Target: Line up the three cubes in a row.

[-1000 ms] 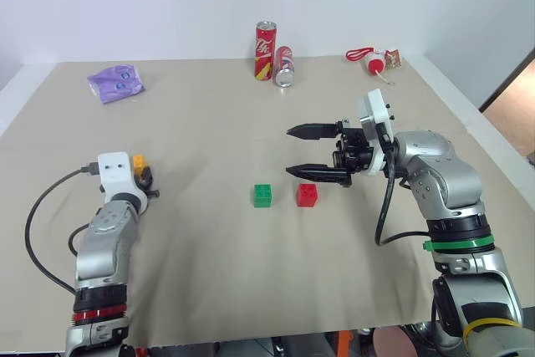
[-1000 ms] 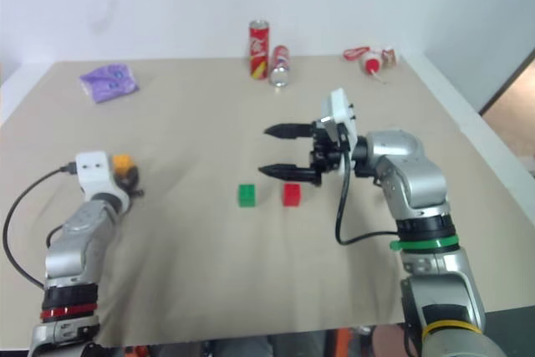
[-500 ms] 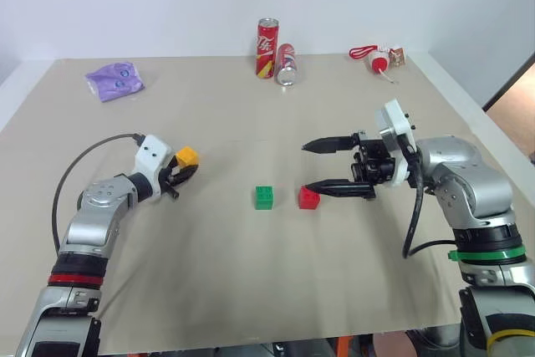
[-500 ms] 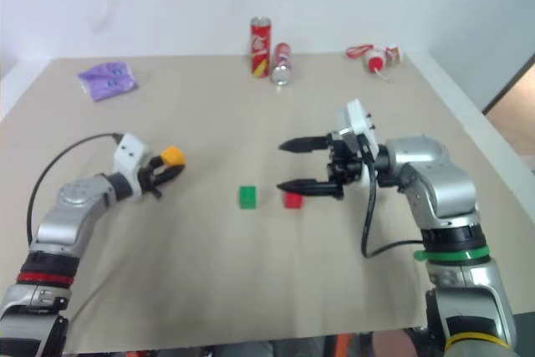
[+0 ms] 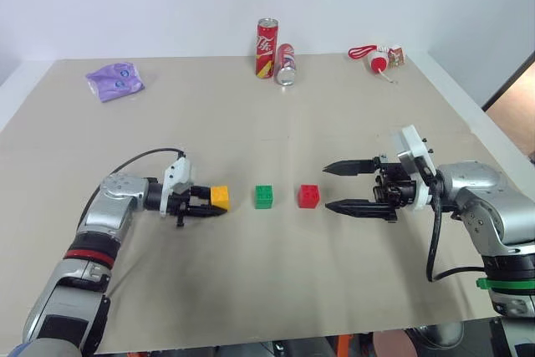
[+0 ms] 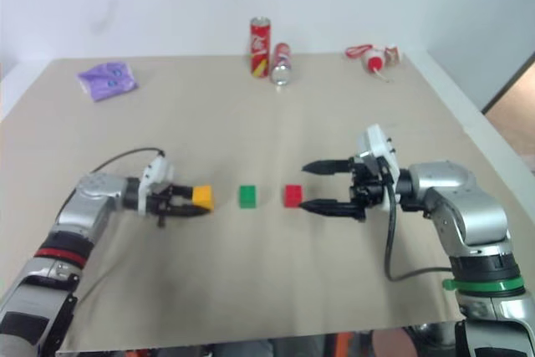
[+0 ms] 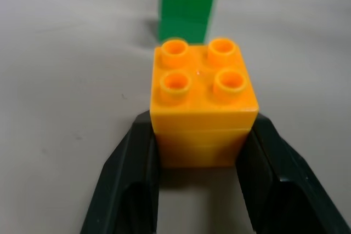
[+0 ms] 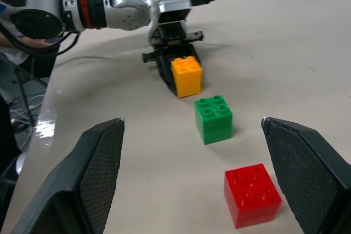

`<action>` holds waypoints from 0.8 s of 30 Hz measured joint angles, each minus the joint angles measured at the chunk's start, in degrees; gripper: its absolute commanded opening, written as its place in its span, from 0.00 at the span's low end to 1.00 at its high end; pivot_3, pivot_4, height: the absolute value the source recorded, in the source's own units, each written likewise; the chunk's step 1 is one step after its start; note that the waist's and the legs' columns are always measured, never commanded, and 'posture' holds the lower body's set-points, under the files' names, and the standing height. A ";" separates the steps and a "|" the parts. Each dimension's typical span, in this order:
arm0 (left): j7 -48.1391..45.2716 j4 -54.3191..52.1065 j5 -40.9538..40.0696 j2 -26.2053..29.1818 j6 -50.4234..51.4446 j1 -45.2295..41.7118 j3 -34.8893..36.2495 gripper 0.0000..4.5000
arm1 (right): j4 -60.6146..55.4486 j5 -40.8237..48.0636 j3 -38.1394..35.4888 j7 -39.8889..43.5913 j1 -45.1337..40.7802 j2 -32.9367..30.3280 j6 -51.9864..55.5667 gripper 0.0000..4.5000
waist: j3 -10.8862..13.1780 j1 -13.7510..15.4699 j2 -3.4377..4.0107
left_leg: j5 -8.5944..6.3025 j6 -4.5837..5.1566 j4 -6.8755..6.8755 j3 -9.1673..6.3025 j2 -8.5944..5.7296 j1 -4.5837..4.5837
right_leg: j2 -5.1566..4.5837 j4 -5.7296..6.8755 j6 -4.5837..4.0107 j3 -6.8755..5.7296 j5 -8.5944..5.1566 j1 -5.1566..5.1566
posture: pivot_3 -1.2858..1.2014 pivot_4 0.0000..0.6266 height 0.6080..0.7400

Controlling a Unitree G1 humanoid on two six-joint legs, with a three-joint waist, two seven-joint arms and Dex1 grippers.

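Orange-yellow block pinched at the row's left end

Orange-yellow block sits clamped between the left gripper's black fingers, low over the tan table. Just past its fingertips stands the green block, then the red block. Beyond that, the right gripper faces them, fingers spread wide, holding nothing.

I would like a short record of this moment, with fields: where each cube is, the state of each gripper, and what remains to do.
orange-yellow cube: held in left gripper, low by the table, left of the green cube, gap between
green cube: on table, middle
red cube: on table, right of green
right gripper: open, empty, right of the red cube
remaining: release orange-yellow cube in line
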 measured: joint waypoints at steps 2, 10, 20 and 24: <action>-1.30 3.49 0.87 0.14 -2.46 -1.88 -0.15 0.30 | -0.23 0.24 -0.91 -0.53 0.18 -0.01 0.01 0.92 | 0.00 -0.05 0.00 | 0.00 0.00 0.00 0.01 0.00 0.02 | 0.00 0.00 -0.01 0.02 0.00 0.00 | 0.52 0.24 1.00; -2.61 13.21 2.79 -0.66 -9.93 -6.43 -0.33 0.30 | -1.10 0.32 -1.16 -1.17 0.31 -0.08 0.02 0.92 | 0.00 -0.07 0.00 | 0.11 0.18 0.04 0.01 0.00 0.16 | 0.02 0.04 -0.03 0.02 0.11 0.13 | 0.52 0.24 1.00; -1.71 17.22 3.95 -3.30 -11.34 -8.56 0.59 0.30 | -1.04 0.22 -1.16 -1.26 -0.10 -0.25 -0.43 0.92 | 0.00 0.25 0.00 | 0.24 0.37 0.20 0.01 -0.08 0.15 | -0.08 0.03 0.06 0.01 0.29 0.23 | 0.52 0.24 1.00; -1.72 17.20 4.24 -4.01 -11.43 -8.43 1.00 0.30 | -0.58 0.12 -0.96 -1.25 -0.92 0.19 -0.81 0.92 | 0.00 0.50 0.01 | 0.24 0.36 0.19 0.01 -0.09 0.08 | -0.09 0.01 0.04 0.02 0.26 0.22 | 0.52 0.24 1.00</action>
